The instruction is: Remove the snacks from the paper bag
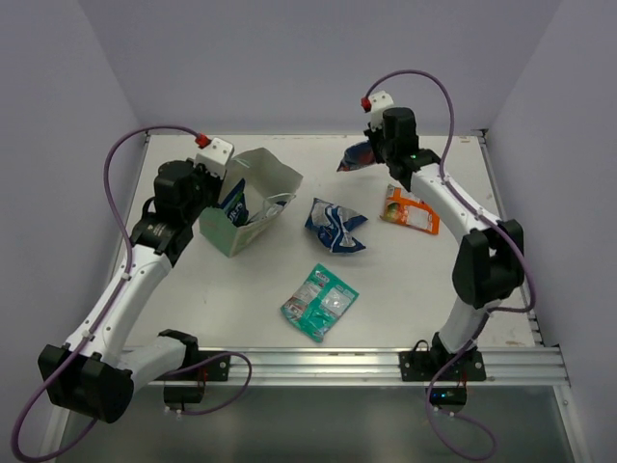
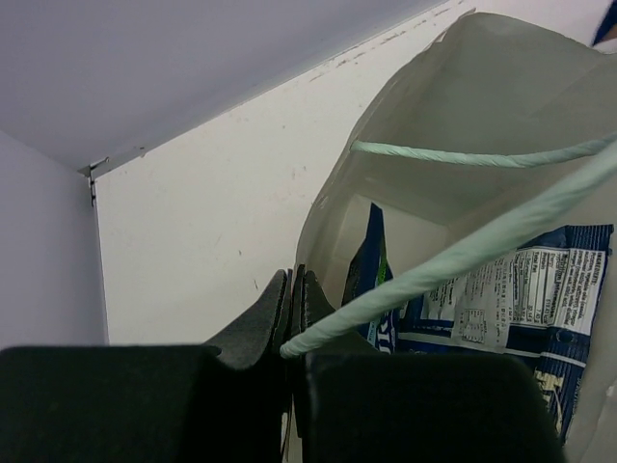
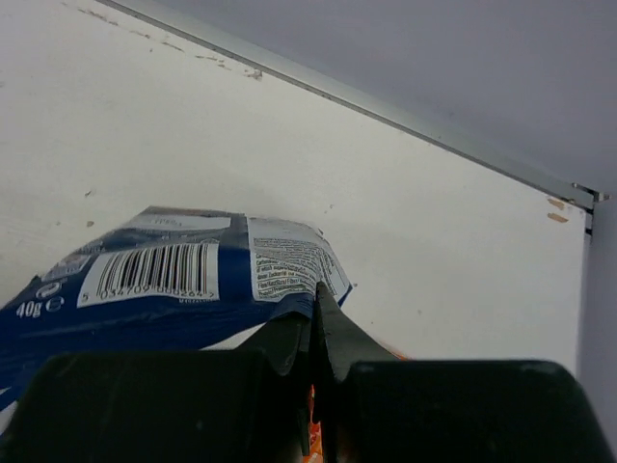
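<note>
**pk_07:** where's this at rn? looks mid-unload to me.

**yamfan:** yep. left gripper is clamped on the rim of the paper bag. bag sits tilted on the left part of the table, mouth opening toward the middle. right gripper is pinched onto the edge of a blue packet out by the far edge, well apart from the bag. can't tell if it's touching down.

**pk_07:** how many out?

**yamfan:** 3 others lie loose: second blue packet near the bag mouth, orange packet on the right side, teal packet nearer the front edge. looks like 2 blue-white packets left inside tho, w/ a handle loop crossing above them.

**pk_07:** next move?

**yamfan:** imo right needs to let go of that packet, then head to the bag mouth & reach in past the handle w/o snagging it. left prob should hold the bag steady so it doesn't slide.
</note>
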`<state>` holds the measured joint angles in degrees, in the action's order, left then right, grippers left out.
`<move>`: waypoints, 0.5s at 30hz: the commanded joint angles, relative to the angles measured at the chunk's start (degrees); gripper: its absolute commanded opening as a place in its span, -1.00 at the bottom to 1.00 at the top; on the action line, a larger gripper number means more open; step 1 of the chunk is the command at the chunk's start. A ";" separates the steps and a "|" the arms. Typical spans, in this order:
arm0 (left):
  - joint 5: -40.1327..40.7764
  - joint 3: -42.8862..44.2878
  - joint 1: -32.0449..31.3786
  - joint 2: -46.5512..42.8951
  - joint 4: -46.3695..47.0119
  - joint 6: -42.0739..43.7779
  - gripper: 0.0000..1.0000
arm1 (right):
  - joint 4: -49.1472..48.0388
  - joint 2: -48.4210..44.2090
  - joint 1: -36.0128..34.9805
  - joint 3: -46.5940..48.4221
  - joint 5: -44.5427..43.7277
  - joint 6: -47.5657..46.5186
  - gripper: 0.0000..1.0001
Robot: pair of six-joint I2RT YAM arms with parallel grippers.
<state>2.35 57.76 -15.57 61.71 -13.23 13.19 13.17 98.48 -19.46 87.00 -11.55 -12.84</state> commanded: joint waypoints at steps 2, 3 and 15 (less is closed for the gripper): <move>-2.08 2.80 -0.34 -0.01 0.32 1.22 -1.00 | -12.25 5.58 1.44 3.72 -1.89 2.91 -1.00; -2.09 2.71 -0.34 -0.10 0.31 1.22 -1.00 | -15.07 6.20 1.53 2.48 -3.11 2.47 -1.00; -7.27 1.04 -0.34 -1.95 -1.09 1.22 -1.00 | -3.43 -8.46 1.45 -10.09 5.56 10.01 0.43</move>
<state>-2.63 57.87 -15.57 61.36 -14.79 13.30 7.88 101.32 -17.93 76.90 -10.70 -7.62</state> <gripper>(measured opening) 0.034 0.686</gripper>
